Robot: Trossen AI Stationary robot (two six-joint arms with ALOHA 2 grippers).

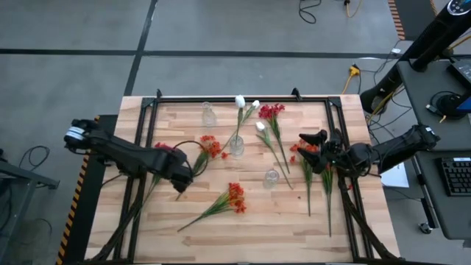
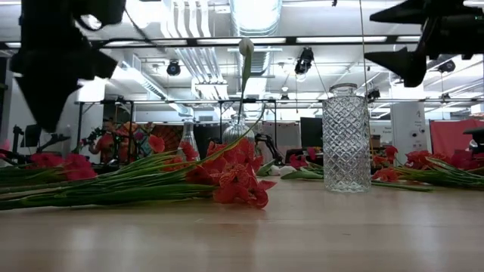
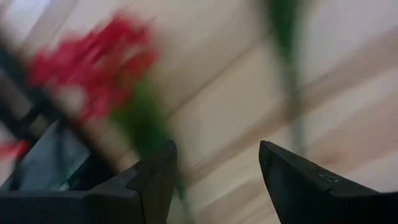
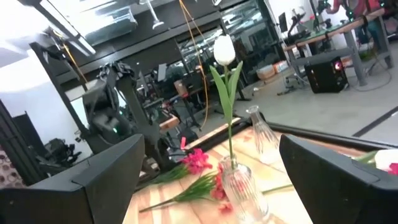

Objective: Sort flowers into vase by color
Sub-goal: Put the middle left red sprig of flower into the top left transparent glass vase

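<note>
Several flowers lie on the wooden table: an orange-red cluster near the front, another left of centre, a crimson stem and white buds at the back. One white bud stands in the middle vase. My left gripper points down, open, over a green stalk beside a red cluster. My right gripper hovers open above the flowers at the right.
An empty clear vase stands at the back. A diamond-cut one stands near the table's middle front. A black frame borders the table. Bare wood lies along the front edge.
</note>
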